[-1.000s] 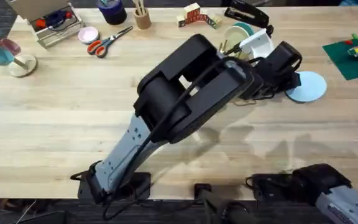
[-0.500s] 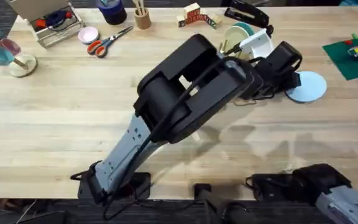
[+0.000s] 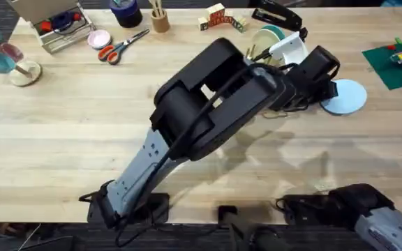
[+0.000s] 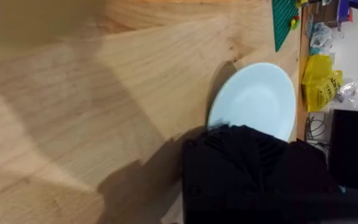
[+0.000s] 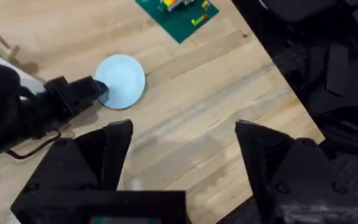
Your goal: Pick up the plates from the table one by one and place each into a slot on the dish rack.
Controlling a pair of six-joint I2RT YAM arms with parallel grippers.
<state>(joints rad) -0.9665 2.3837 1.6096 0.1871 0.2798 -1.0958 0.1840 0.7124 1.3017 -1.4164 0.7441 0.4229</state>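
While reaching at the pale-blue plate (image 3: pixel 346 95), left gripper (image 4: pixel 244 140) grip unclear, already closed, needing lifting rackward

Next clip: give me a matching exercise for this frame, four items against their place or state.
Items:
1. blue plate
2. scissors
3. green board
4. right tool

Descriptions:
A. fingers spread, holding nothing
B. flat on the table, at the left tool
C. far left of the table, orange handles
D. right edge of the table, small bricks on it

Pairs: 1-B, 2-C, 3-D, 4-A
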